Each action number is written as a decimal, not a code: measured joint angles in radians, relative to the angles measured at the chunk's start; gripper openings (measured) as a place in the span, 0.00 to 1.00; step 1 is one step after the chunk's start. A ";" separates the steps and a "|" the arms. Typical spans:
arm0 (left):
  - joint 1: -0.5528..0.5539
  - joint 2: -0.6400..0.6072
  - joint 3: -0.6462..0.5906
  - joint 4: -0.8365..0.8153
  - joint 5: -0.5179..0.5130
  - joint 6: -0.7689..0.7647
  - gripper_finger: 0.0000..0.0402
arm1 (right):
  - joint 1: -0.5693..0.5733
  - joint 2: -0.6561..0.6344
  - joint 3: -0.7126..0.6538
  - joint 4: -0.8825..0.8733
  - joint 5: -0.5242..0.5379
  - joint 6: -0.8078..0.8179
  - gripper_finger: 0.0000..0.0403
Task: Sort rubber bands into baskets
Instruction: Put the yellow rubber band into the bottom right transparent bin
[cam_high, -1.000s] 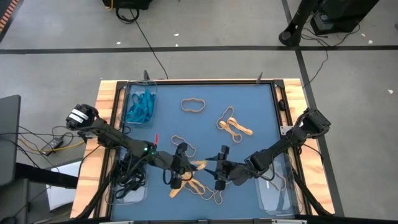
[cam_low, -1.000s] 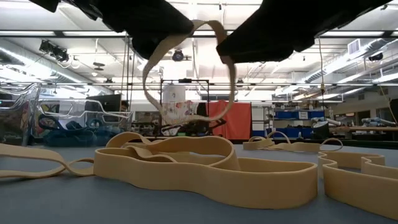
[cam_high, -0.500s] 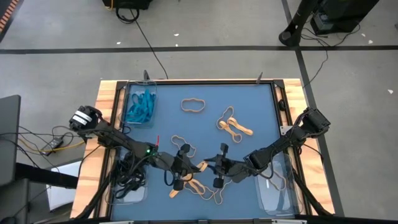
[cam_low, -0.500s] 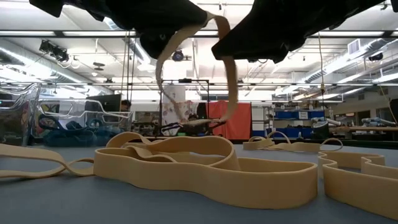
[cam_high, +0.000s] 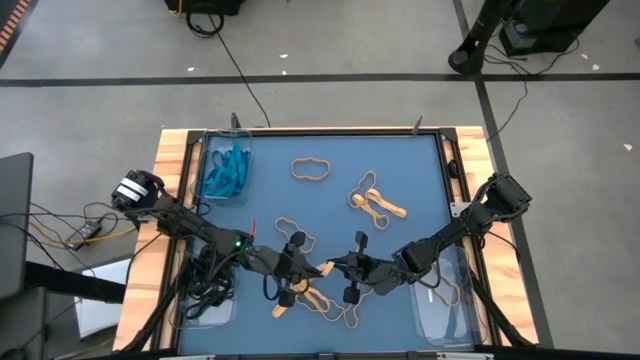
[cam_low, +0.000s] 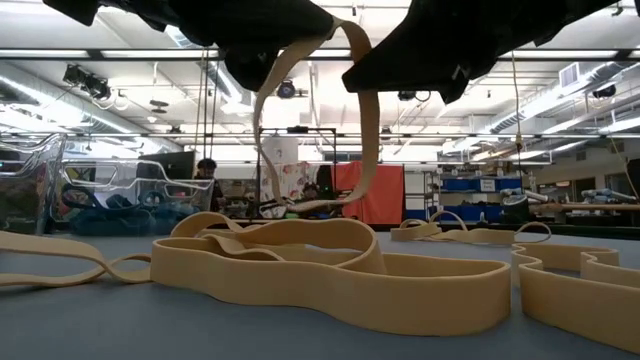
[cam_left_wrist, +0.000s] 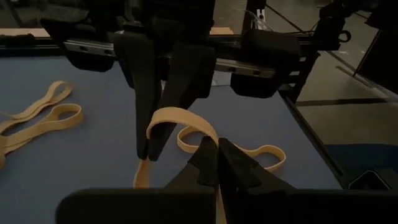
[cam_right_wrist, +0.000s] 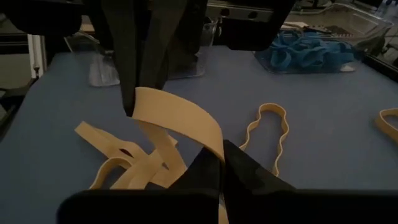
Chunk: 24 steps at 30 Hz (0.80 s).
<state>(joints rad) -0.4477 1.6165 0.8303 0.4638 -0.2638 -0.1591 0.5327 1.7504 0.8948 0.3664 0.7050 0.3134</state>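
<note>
- High view: we see both arms meeting low over the near middle of the blue table. The left gripper and the right gripper sit tip to tip, a tan band between them. We judge the step as a handover, or a tug to free one tan loop from the tan pile just below. Teal bands already lie in the far-left basket; black cables hang over the near-left basket; the near-right basket holds one tan loop.
- Low view: the band hangs as a loop from two dark grippers above, clear of the tan bands lying on the table.
- Left wrist view: our left gripper is closed on the band; the other gripper's fingers pinch the same loop farther along.
- Right wrist view: the right gripper is clamped on the broad tan strip, the left's fingers gripping its other end.
- Next, we think, one gripper must let go so the other can carry the band to the near-right basket without dragging the pile along.
</note>
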 joint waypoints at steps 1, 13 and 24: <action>0.000 0.000 0.000 0.003 0.000 -0.006 0.01 | 0.002 0.000 0.000 0.000 0.000 0.005 0.03; -0.013 0.000 0.000 -0.041 -0.007 -0.029 0.12 | 0.029 -0.001 0.000 0.007 0.027 0.032 0.02; 0.009 -0.101 -0.025 -0.137 -0.071 -0.020 0.24 | 0.013 -0.086 0.000 -0.188 0.117 0.123 0.02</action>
<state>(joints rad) -0.4390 1.5153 0.8057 0.3266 -0.3352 -0.1792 0.5457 1.6645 0.8948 0.1786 0.8218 0.4366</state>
